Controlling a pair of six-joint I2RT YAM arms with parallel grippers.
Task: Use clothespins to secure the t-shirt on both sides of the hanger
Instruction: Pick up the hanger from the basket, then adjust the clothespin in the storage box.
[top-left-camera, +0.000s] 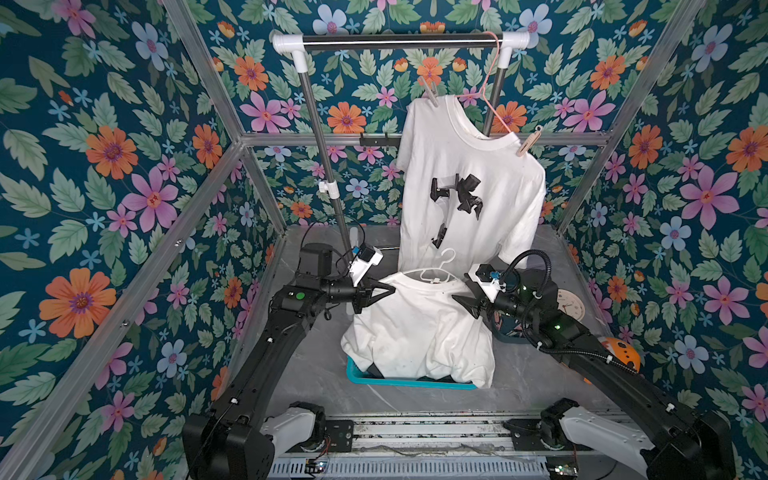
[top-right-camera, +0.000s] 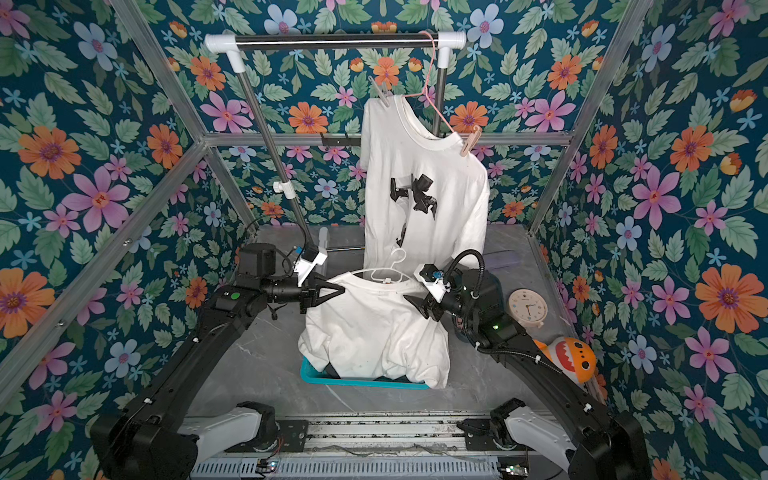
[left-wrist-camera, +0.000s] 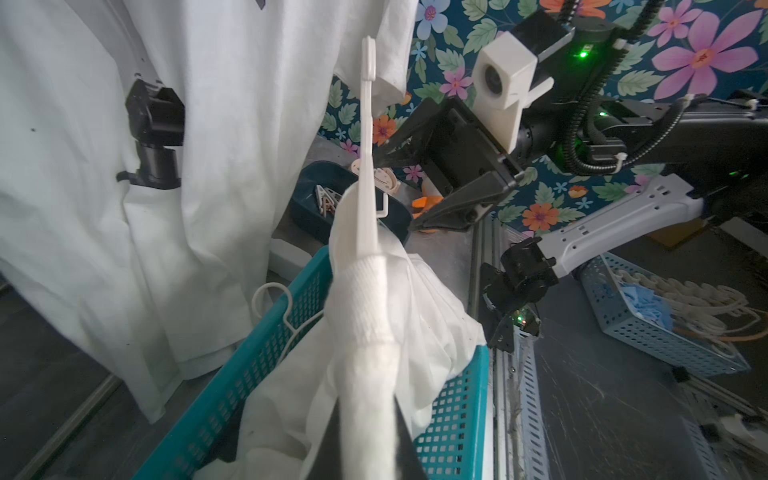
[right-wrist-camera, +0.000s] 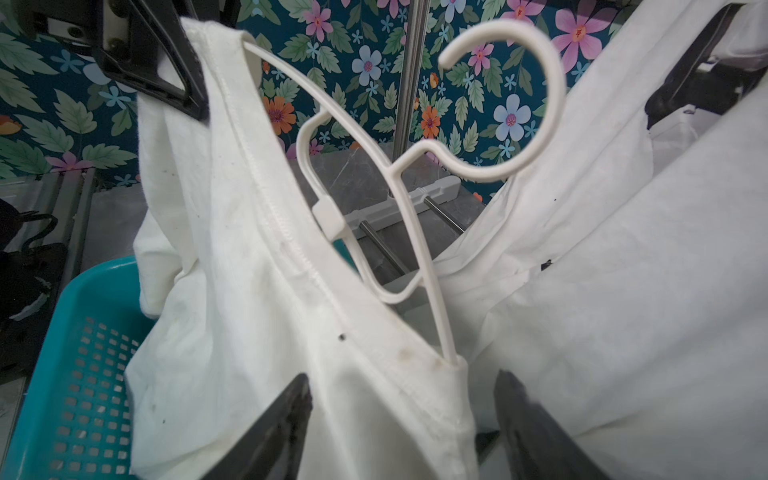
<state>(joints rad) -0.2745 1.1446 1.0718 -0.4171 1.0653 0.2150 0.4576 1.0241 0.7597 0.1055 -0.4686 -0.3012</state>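
A white t-shirt on a white hanger is held up over a teal basket. My left gripper is shut on one shoulder of that t-shirt, over the hanger's arm. My right gripper stands open, its jaws on either side of the other shoulder. A second printed t-shirt hangs from a pink hanger with clothespins on both shoulders. Loose clothespins lie in a dark blue tray.
The clothes rack spans the back, with its pole slanting down behind my left arm. A round clock and an orange shark toy sit at the right. Floral walls and metal frame bars enclose the table.
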